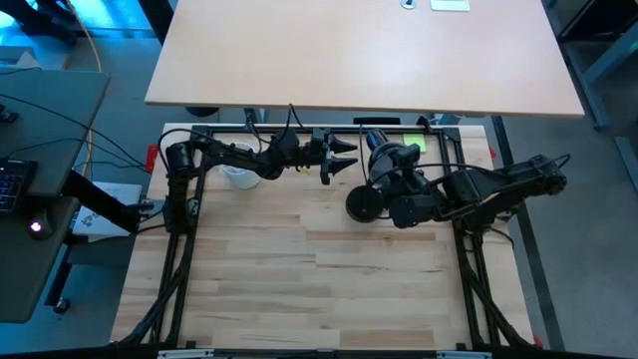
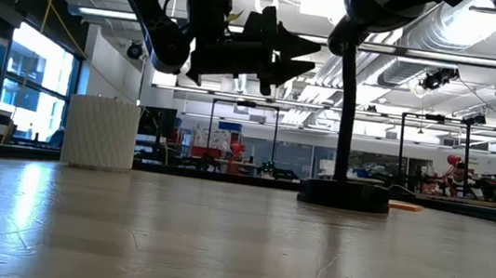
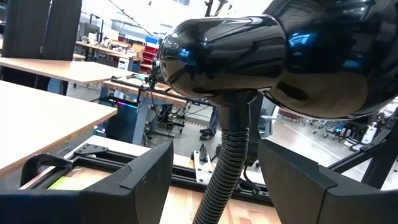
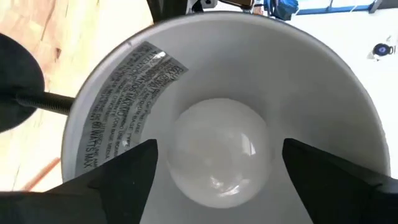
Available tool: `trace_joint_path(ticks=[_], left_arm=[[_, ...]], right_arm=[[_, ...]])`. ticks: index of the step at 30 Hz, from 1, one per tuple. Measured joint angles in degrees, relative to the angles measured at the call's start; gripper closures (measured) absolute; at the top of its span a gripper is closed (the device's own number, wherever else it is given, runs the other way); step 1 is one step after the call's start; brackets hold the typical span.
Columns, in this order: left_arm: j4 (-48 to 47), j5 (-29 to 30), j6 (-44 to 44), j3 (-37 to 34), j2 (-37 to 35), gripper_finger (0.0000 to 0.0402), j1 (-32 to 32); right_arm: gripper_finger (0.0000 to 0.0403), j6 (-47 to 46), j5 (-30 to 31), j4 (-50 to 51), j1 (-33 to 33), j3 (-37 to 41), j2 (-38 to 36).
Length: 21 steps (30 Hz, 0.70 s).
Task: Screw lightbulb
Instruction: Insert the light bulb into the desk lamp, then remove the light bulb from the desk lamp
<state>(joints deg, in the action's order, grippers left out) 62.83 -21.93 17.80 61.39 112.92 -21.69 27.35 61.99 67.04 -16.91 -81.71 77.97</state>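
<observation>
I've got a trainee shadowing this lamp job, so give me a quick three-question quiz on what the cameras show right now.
1. True or false: the lightbulb sits inside the lamp shade.
2. The right gripper's fingers are: A) clamped on the bulb, B) open on either side of it, C) holding the white cup.
3. What does the left gripper have between its fingers in the left wrist view?

Key:
1. True; the right wrist view looks into the white-lined shade with the bulb at its centre.
2. B.
3. The lamp's flexible black neck, with the fingers apart and not touching it.
</observation>
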Motion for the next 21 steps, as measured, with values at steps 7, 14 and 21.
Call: trace_joint_path(ticks=[7,14,21], left_arm=[[-0.02,0.01,0.09,0.0,0.0,0.0173,0.0],[-0.53,0.07,2.23,0.0,0.0,0.0173,0.0],[-1.03,0.15,3.06,0.0,0.0,0.0173,-0.02]], right_arm=[[0.0049,1.31,0.66,-0.36,-1.72,0.0,0.0],[0.0048,-10.27,5.2,-2.56,-6.04,0.02,-0.53],[0.0051,-50.62,0.2,-1.28,-6.17,0.02,-4.82]])
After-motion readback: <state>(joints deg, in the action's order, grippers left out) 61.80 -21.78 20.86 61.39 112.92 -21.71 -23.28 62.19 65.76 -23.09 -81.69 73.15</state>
